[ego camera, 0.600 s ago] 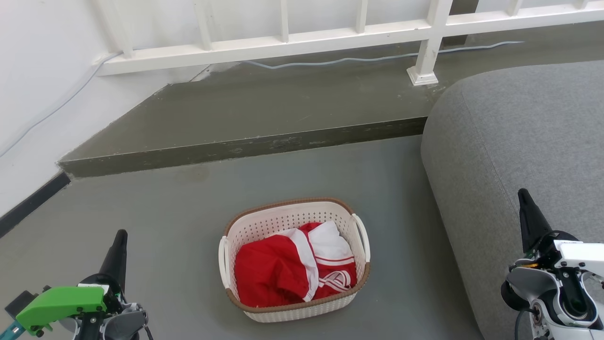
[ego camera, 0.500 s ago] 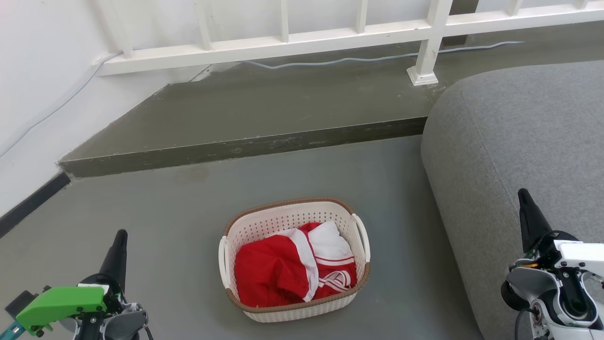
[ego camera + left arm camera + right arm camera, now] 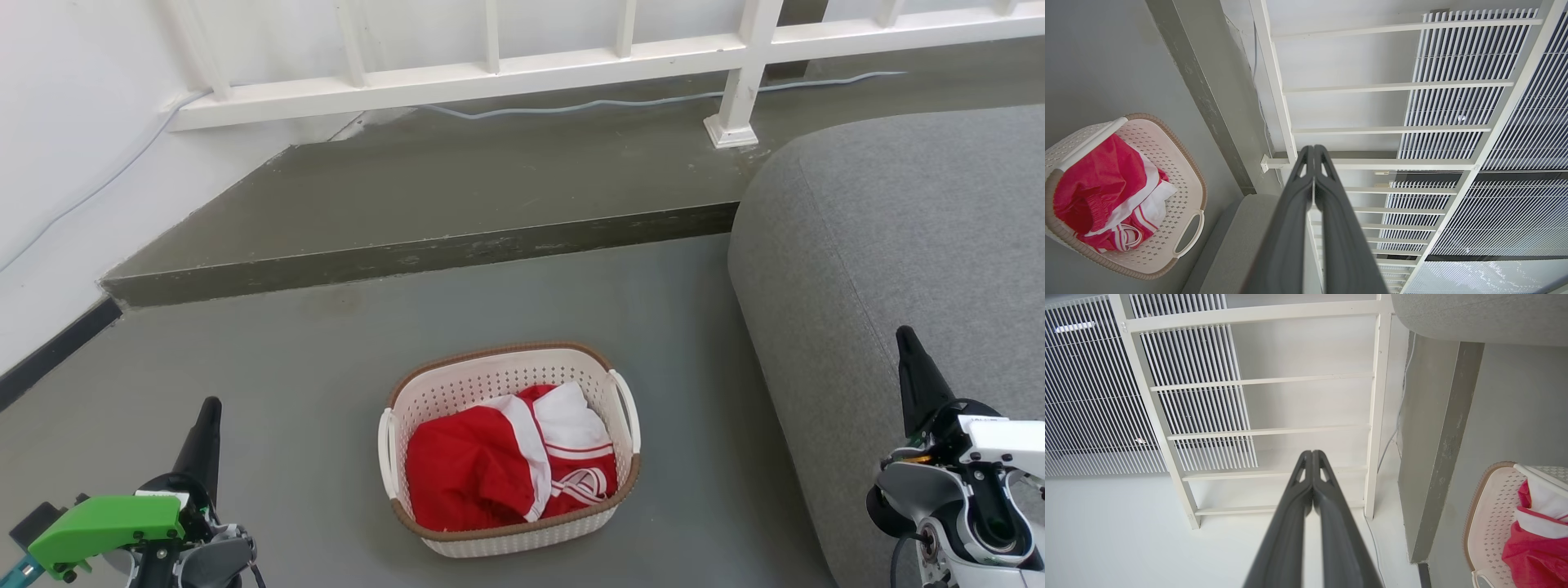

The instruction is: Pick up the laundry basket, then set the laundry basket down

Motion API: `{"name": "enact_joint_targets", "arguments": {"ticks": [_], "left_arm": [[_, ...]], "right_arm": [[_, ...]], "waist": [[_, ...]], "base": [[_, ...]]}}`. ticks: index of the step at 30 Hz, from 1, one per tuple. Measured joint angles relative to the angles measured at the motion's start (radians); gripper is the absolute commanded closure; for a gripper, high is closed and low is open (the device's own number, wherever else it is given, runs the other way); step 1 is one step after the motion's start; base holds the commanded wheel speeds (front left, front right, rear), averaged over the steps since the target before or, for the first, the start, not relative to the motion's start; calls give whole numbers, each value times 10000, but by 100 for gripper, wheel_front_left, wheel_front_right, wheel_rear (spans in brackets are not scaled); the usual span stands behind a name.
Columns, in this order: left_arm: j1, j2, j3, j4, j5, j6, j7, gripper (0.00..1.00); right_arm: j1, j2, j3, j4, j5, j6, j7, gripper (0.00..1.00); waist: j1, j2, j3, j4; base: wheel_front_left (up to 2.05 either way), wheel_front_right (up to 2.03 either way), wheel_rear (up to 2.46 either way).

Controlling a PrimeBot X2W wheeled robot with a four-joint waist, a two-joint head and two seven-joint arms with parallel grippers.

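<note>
— Laundry basket [image 3: 490, 380], placed where?
— Down on the floor [image 3: 286, 367], about midway between the floor's far edge at the step [image 3: 424, 253] and the near edge of the head view, closer to the floor's right edge under the grey sofa [image 3: 898, 245] than to its left edge at the wall. Not lifted yet. Loaded with a red and white garment [image 3: 482, 465], heaped below the brown rim.
— Handles?
— One white loop on each short side: left handle [image 3: 385, 457], right handle [image 3: 627, 416]. Both free, untouched.
— Fingers?
— Pressed together on both, empty. Left gripper [image 3: 209, 412] low at the left, right gripper [image 3: 906, 343] low at the right, seen against the sofa; each well apart from the basket and aimed past it toward the white railing [image 3: 490, 69].
— Likely to go wrong how?
— Judging from here: must part the fingers before reaching in, or else would shove so light a basket across the floor instead of hooking a handle. Would probably tip and spill the garment if raised by one handle alone. Would tilt the same way under an uneven two-sided lift. Could also brush the sofa with the right arm on the way in.
</note>
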Motion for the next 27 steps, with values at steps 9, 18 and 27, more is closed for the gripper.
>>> {"name": "enact_joint_targets", "arguments": {"ticks": [9, 18, 27], "left_arm": [[0, 0, 4, 0, 2, 0, 2, 100], [0, -2, 8, 0, 10, 0, 2, 100], [0, -4, 12, 0, 10, 0, 2, 100]], "right_arm": [[0, 4, -6, 0, 0, 0, 0, 100], [0, 6, -12, 0, -2, 0, 0, 100], [-1, 12, -15, 0, -15, 0, 0, 100]], "waist": [[0, 0, 0, 0], [0, 0, 0, 0], [0, 0, 0, 0]], "base": [[0, 0, 0], [0, 0, 0], [0, 0, 0]]}}
